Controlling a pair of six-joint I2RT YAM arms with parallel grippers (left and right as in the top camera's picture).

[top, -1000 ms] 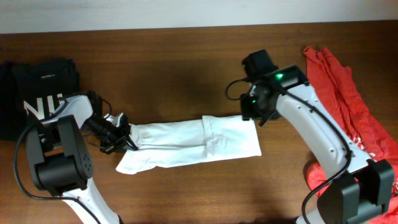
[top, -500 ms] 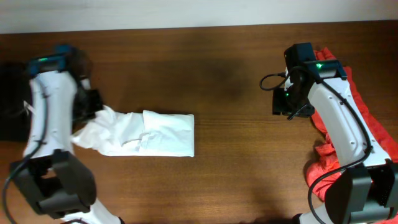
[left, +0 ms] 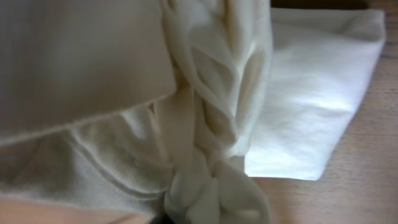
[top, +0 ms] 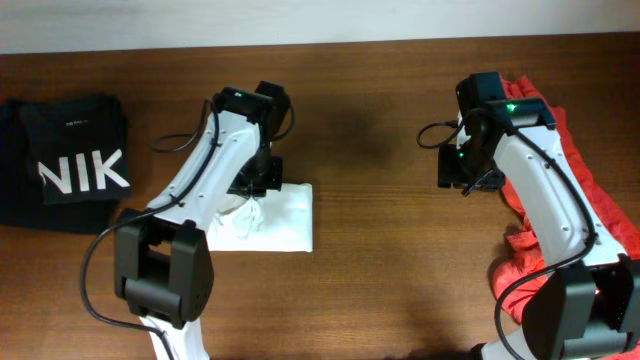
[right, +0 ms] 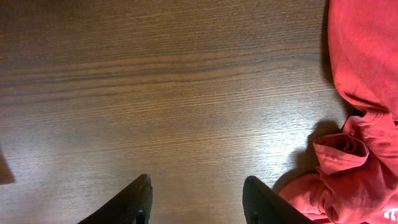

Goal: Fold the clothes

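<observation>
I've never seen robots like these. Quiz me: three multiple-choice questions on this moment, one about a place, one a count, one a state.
1. Where does the black T-shirt lie?
A at the table's left end
B in the middle
C under the right arm

2. How many T-shirts are in view?
A two
B three
C five

3. How is the right gripper?
A open above bare wood
B clamped on cloth
C out of sight

Answers:
1 A: it lies at the overhead view's left edge.
2 B: the black T-shirt, a white T-shirt and a red T-shirt.
3 A: its jaws stand apart with only wood between them.
</observation>
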